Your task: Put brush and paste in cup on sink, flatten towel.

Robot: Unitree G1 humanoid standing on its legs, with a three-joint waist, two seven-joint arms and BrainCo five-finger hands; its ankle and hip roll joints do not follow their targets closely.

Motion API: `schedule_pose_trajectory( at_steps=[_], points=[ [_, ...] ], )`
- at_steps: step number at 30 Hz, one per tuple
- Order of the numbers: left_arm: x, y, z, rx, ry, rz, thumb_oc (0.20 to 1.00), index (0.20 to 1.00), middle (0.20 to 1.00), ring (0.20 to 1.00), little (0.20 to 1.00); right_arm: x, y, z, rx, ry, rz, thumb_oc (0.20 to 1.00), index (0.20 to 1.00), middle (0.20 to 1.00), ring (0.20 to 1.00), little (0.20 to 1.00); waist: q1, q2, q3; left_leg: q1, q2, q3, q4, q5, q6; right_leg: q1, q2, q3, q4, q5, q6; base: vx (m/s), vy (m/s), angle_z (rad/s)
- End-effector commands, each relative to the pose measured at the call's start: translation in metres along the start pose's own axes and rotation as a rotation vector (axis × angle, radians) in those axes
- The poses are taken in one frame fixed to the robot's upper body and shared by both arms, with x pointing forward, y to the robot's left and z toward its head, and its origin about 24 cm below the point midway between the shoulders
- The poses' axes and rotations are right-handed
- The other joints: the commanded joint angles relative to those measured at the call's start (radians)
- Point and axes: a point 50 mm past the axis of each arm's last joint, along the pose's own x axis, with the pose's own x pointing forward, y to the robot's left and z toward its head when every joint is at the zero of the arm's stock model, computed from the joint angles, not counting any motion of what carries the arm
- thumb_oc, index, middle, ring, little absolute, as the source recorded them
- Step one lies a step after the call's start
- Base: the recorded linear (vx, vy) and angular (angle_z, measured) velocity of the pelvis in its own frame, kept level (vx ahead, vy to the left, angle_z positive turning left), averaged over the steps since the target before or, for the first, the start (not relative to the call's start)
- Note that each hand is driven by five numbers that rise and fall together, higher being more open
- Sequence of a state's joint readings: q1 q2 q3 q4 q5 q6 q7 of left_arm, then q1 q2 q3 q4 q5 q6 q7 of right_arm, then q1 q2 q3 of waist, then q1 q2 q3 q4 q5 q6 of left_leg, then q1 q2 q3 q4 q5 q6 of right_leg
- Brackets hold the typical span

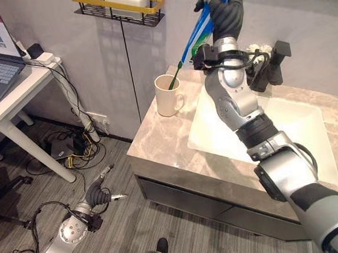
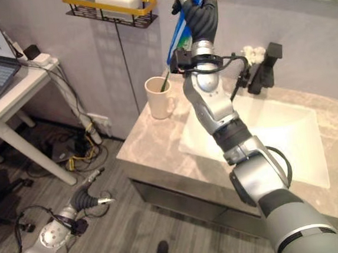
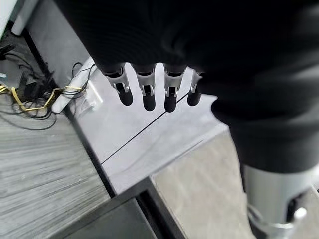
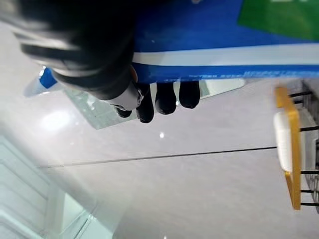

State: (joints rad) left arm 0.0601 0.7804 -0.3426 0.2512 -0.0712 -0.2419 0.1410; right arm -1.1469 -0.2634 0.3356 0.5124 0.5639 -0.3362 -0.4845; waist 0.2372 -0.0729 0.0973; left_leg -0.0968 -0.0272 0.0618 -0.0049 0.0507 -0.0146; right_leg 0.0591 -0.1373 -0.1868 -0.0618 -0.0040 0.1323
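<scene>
Above the cup (image 1: pixel 167 96), right hand (image 1: pixel 225 9) grips paste (image 4: pixel 209 45)

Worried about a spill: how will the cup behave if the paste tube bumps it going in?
The cup looks tall and narrow, near the counter edge, so it may tip. The brush leaning inside adds leverage. The tube in the right robot hand looks soft, probably cushioning contact.

A cream cup (image 1: pixel 167 95) stands on the marble sink counter (image 1: pixel 159 145), left of the basin
</scene>
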Motion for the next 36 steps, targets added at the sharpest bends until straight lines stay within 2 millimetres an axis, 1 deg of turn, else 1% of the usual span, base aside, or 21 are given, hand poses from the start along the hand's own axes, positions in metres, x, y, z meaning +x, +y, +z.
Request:
schedule_pose_trajectory(
  at_steps=[1, 3, 4, 8, 9, 12, 17, 21, 25, 29, 36],
  points=[
    [-0.003, 0.000, 0.007, -0.025, -0.059, -0.002, 1.000, 1.000, 1.000, 1.000, 1.000, 0.026, -0.003, 0.040, -0.164, -0.186, 0.008, 0.200, 0.200, 0.200, 0.200, 0.200, 0.010, -0.004, -0.075, -0.005, -0.004, -0.010, 0.078, -0.092, -0.015, -0.046, -0.001, 0.024, -0.005, 0.074, 0.013, 0.06, -0.040, 0.19],
    [-0.005, -0.001, 0.004, -0.034, -0.047, 0.004, 1.000, 1.000, 1.000, 1.000, 1.000, 0.029, -0.006, 0.041, -0.254, -0.194, 0.024, 0.200, 0.200, 0.200, 0.200, 0.200, 0.012, -0.004, -0.078, -0.005, -0.009, -0.015, 0.078, -0.096, -0.014, -0.037, -0.004, 0.020, -0.016, 0.076, 0.016, 0.06, -0.028, 0.10],
    [-0.005, -0.001, 0.003, -0.036, -0.044, 0.004, 1.000, 1.000, 1.000, 1.000, 1.000, 0.030, -0.007, 0.041, -0.271, -0.192, 0.024, 0.200, 0.200, 0.200, 0.200, 0.200, 0.012, -0.002, -0.079, -0.006, -0.010, -0.017, 0.077, -0.096, -0.013, -0.038, -0.004, 0.021, -0.017, 0.076, 0.017, 0.04, -0.015, 0.02],
    [-0.007, -0.004, 0.001, -0.030, -0.033, -0.015, 1.000, 1.000, 1.000, 1.000, 1.000, 0.032, -0.010, 0.035, -0.285, -0.156, 0.011, 0.200, 0.200, 0.200, 0.200, 0.200, 0.021, -0.001, -0.088, -0.008, -0.011, -0.019, 0.061, -0.091, -0.010, -0.042, -0.010, 0.018, -0.024, 0.079, 0.024, 0.04, -0.012, 0.02],
    [-0.008, -0.005, 0.000, -0.022, -0.031, -0.027, 1.000, 1.000, 1.000, 1.000, 1.000, 0.031, -0.011, 0.029, -0.287, -0.133, 0.007, 0.200, 0.200, 0.200, 0.200, 0.200, 0.027, 0.000, -0.092, -0.008, -0.013, -0.021, 0.047, -0.086, -0.008, -0.046, -0.013, 0.018, -0.024, 0.082, 0.027, 0.07, 0.000, 0.03],
    [-0.007, -0.005, 0.000, -0.016, -0.029, -0.025, 1.000, 1.000, 1.000, 1.000, 1.000, 0.031, -0.011, 0.026, -0.284, -0.115, 0.004, 0.200, 0.200, 0.200, 0.200, 0.200, 0.038, -0.003, -0.097, -0.012, -0.017, -0.030, 0.028, -0.079, -0.007, -0.052, -0.015, 0.016, -0.025, 0.084, 0.030, 0.06, 0.005, 0.02],
    [-0.007, -0.005, -0.002, -0.011, -0.020, -0.020, 1.000, 1.000, 1.000, 1.000, 1.000, 0.033, -0.011, 0.026, -0.257, -0.109, -0.008, 0.200, 0.200, 0.200, 0.200, 0.200, 0.055, -0.013, -0.103, -0.017, -0.030, -0.053, 0.016, -0.078, -0.002, -0.047, -0.024, 0.005, -0.025, 0.088, 0.037, 0.08, 0.010, 0.19],
    [-0.009, -0.009, -0.009, -0.020, 0.014, -0.021, 1.000, 1.000, 1.000, 1.000, 1.000, 0.034, -0.003, 0.029, -0.208, -0.113, 0.010, 0.200, 0.200, 0.200, 0.200, 0.200, 0.069, -0.022, -0.109, -0.011, -0.045, -0.072, 0.010, -0.080, 0.004, -0.032, -0.036, -0.008, -0.020, 0.102, 0.043, 0.07, 0.015, 0.28],
    [-0.010, -0.011, -0.012, -0.030, 0.028, -0.015, 1.000, 1.000, 1.000, 1.000, 1.000, 0.034, 0.001, 0.031, -0.191, -0.117, 0.016, 0.200, 0.200, 0.200, 0.200, 0.200, 0.073, -0.026, -0.113, -0.009, -0.051, -0.078, 0.011, -0.083, 0.007, -0.023, -0.042, -0.013, -0.020, 0.109, 0.046, 0.04, 0.012, 0.10],
    [-0.013, -0.015, -0.018, -0.042, 0.056, -0.012, 1.000, 1.000, 1.000, 1.000, 1.000, 0.031, 0.004, 0.024, -0.154, -0.086, 0.030, 0.200, 0.200, 0.200, 0.200, 0.200, 0.076, -0.030, -0.120, 0.006, -0.055, -0.077, 0.003, -0.086, 0.009, -0.014, -0.046, -0.011, -0.021, 0.117, 0.049, 0.02, 0.017, 0.07],
    [-0.015, -0.017, -0.019, -0.053, 0.065, -0.011, 1.000, 1.000, 1.000, 1.000, 1.000, 0.025, 0.001, 0.010, -0.169, -0.031, 0.036, 0.200, 0.200, 0.200, 0.200, 0.200, 0.078, -0.028, -0.121, 0.011, -0.051, -0.075, -0.019, -0.077, 0.010, -0.019, -0.043, -0.005, -0.024, 0.112, 0.049, 0.00, 0.000, 0.00]
  ],
)
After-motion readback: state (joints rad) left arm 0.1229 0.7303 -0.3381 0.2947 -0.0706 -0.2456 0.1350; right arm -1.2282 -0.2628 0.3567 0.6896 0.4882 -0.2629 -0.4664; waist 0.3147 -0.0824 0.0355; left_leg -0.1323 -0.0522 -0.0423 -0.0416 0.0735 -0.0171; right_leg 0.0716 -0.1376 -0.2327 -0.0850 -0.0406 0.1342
